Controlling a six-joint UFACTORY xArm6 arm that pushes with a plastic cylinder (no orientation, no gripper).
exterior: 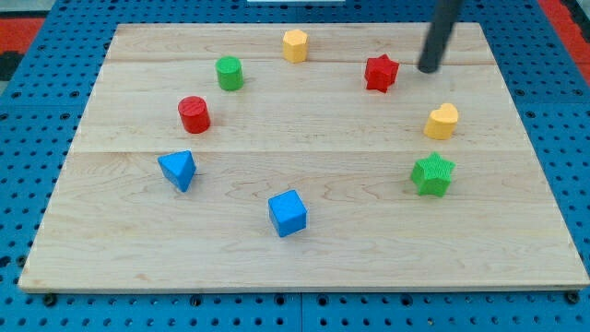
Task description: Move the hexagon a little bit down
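Note:
The yellow hexagon (295,44) stands near the view's top edge of the wooden board (304,267), about the middle. My tip (429,69) rests on the board at the upper right, just right of the red star (381,73). It is well to the right of the hexagon and slightly lower, not touching any block.
A green cylinder (230,73) and a red cylinder (194,114) lie at the left. A blue triangle (178,170) and a blue cube (288,213) lie lower down. A yellow heart (442,121) and a green star (433,174) lie at the right.

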